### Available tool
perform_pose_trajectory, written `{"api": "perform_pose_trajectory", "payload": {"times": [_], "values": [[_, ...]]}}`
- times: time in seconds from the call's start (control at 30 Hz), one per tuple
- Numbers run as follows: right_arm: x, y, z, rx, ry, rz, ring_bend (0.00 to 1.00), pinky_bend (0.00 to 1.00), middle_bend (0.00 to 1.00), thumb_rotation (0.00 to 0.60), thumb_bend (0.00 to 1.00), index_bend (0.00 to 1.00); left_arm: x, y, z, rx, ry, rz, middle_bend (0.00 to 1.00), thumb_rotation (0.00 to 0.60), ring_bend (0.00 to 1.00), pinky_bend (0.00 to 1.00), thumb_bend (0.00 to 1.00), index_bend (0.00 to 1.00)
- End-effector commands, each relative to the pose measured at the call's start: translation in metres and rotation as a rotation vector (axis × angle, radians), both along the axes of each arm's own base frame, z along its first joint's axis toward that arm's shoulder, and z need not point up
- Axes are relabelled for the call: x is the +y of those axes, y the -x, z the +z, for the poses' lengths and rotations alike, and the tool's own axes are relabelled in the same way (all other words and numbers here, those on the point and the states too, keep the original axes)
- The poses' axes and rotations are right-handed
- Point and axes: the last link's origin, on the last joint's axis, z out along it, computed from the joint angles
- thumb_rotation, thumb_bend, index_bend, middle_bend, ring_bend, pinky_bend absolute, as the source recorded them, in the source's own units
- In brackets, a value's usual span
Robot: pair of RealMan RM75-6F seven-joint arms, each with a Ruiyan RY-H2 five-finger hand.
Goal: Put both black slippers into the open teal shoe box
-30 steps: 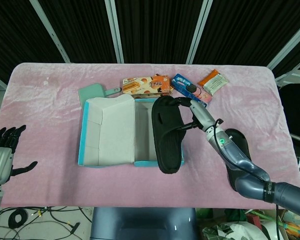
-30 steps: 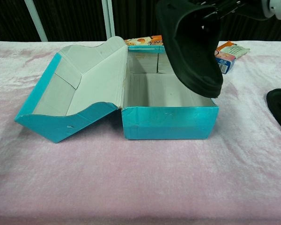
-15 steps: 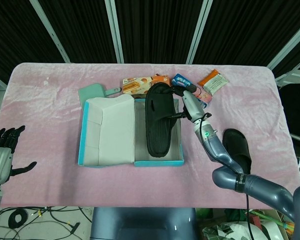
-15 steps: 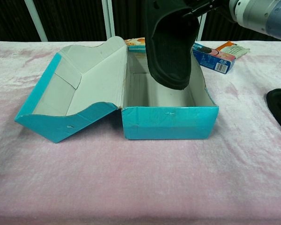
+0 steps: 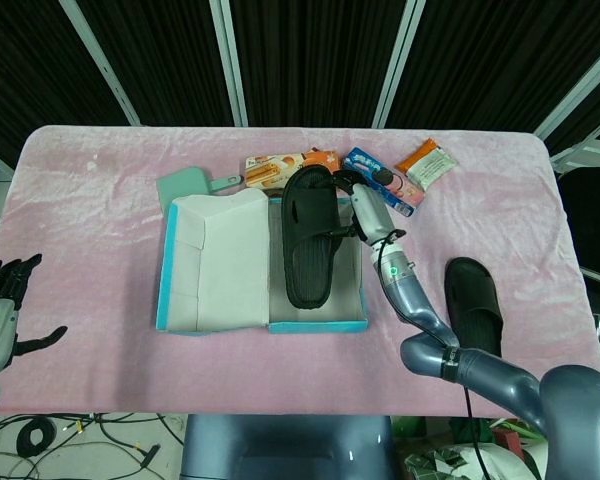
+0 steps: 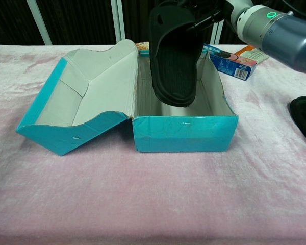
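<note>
— Right hand [image 5: 363, 212]?
— Clamped on the strap end of the first black rubber slipper [image 5: 309, 237], at the far right corner of the open teal cardboard shoe box [image 6: 183, 133]. Fingers mostly hidden behind the strap, but clearly gripping.
— Changed over the last second?
— Carried leftward. A second ago, hung over the box's right wall with the heel poking past the front edge; now centred over the opening in the head view. In the chest view, tilted steeply, footbed facing the camera, lower end dipped below the rim and inside the walls.
— Touching the floor of the box?
— Cannot tell; hidden by the front wall.
— Meaning for the task?
— Probably in the lowering stage of the first placement. Needs flattening before release, else likely to end up propped against a wall and crowd the space for its partner.
— And the partner?
— Second black rubber slipper [image 5: 475, 301] flat on the pink velvety tablecloth [image 5: 100, 180], well to the right of the box, untouched. Half the job at best.
— Left hand [image 5: 0, 310]?
— Idle at the near left table edge, fingers spread, holding nothing.
</note>
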Motion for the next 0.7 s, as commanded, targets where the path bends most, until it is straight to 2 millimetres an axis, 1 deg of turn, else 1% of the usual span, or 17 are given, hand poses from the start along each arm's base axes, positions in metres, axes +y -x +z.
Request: {"api": "perform_pose_trajectory", "payload": {"times": [0.03,0.17,0.37,0.57,0.7], "values": [[0.006,0.001,-0.007,-0.016,0.053,0.017,0.15,0.08,0.41,0.6,0.05,0.4,-0.001,0.002,0.0,-0.001,0.0,0.004,0.13,0.6,0.07,0.0,0.0,0.01],[0.015,0.005,-0.018,-0.005,0.087,0.044,0.15,0.08,0.41,0.6,0.05,0.4,-0.001,0.002,-0.001,-0.003,0.001,0.002,0.13,0.6,0.07,0.0,0.0,0.01],[0.027,0.012,-0.028,-0.013,0.047,0.075,0.15,0.08,0.41,0.6,0.05,0.4,-0.001,0.001,-0.001,-0.001,0.001,-0.002,0.13,0.6,0.07,0.0,0.0,0.01],[0.041,0.02,-0.037,0.023,-0.013,0.098,0.14,0.08,0.41,0.6,0.05,0.4,0.001,0.001,-0.003,-0.004,0.007,0.0,0.13,0.6,0.07,0.0,0.0,0.01],[0.049,0.023,-0.04,0.016,-0.071,0.088,0.12,0.08,0.41,0.6,0.04,0.4,0.002,0.0,-0.002,-0.002,0.005,-0.006,0.13,0.6,0.07,0.0,0.0,0.01]]}}
